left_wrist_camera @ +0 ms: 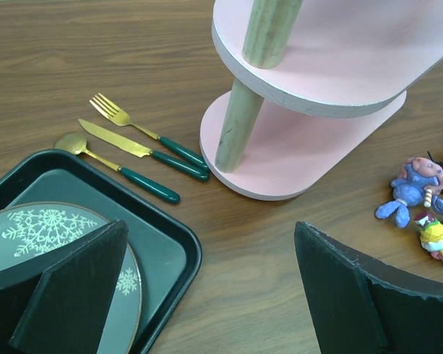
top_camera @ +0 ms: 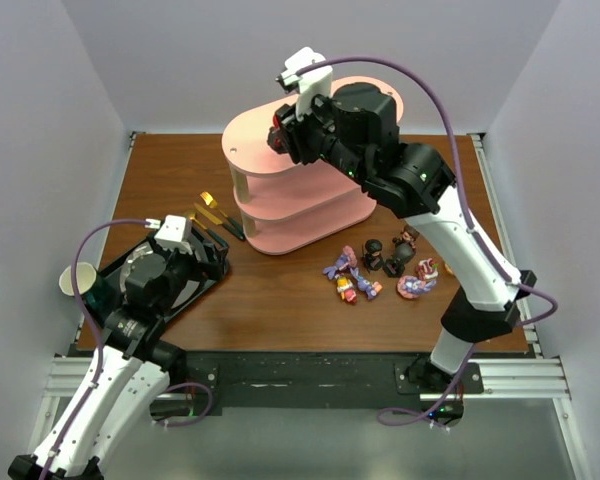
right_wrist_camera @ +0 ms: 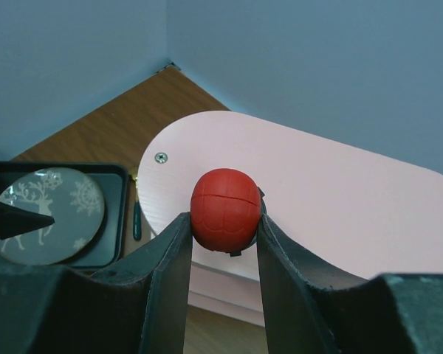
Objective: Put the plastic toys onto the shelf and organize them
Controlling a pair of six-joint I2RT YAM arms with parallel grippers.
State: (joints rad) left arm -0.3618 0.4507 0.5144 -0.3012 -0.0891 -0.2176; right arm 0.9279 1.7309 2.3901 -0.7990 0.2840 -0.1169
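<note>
Right gripper [right_wrist_camera: 223, 219] is clamped on a red toy [right_wrist_camera: 224, 209], one finger on each side of its round head. We see it held over the top board of the pink shelf [right_wrist_camera: 332, 192], near the board's rounded left end and just inside its near edge. That top board shows bare pink with one screw [right_wrist_camera: 161, 157] by the rim.

Left gripper [left_wrist_camera: 210, 247] hangs with fingers spread wide and nothing between them. It is well above the corner of the black tray [left_wrist_camera: 183, 247], and the table edge is close behind it.

The shelf has three oval boards. Two round posts [left_wrist_camera: 236, 125] show from the left wrist. The bottom board sits flat on the wood, and its rounded end is near the cutlery handles but not touching them.

Bare wood shows between the tray rim and the shelf foot, and again between the shelf front and the near table edge. White walls close in the left, back and right sides.

Counts:
- One tray, with one snowflake plate [left_wrist_camera: 48, 225] in it.
- One fork [left_wrist_camera: 129, 124], one knife [left_wrist_camera: 125, 144] and one spoon [left_wrist_camera: 114, 166], lying parallel.
- One paper cup [top_camera: 74, 281] at the left table edge.

The loose toys [top_camera: 380, 272] lie in a pile on the wood off the shelf's front right. We make out roughly seven or eight, too bunched for a firm count. Three show from the left wrist: a blue-purple one [left_wrist_camera: 412, 190], a yellow-pink one [left_wrist_camera: 439, 242] and part of a black one.
</note>
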